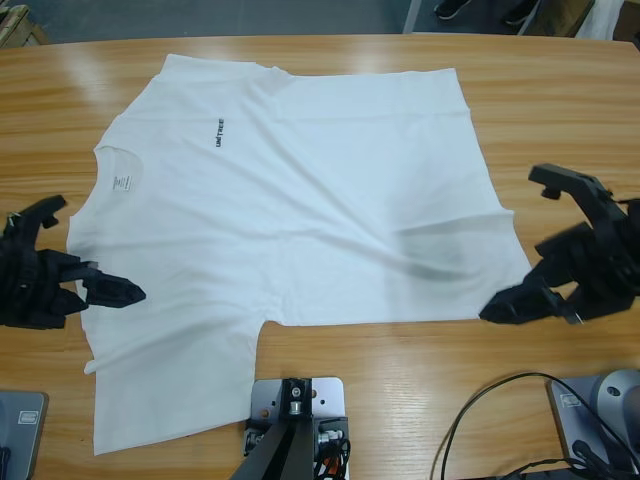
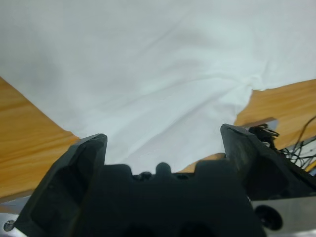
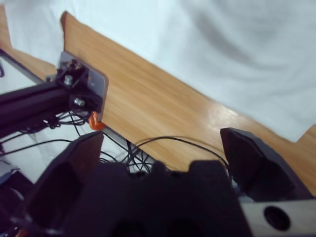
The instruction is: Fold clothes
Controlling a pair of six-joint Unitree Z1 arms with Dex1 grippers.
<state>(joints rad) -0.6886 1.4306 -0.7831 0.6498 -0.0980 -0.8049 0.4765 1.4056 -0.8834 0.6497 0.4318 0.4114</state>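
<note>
T-shirt flat on table, lettering too small to read; left gripper, right gripper both agape, empty.

A long wooden counter is spreading across the high view, its varnished top showing pale streaks of grain and catching glare near the far left edge. Black cables are looping over its near right part and trailing off the near edge. In the right wrist view more black cables are hanging tangled below the counter's edge. Beyond the far edge a grey floor is showing, with a wooden crate-like thing sitting at the far left corner and dark shoes standing at the top right.
</note>
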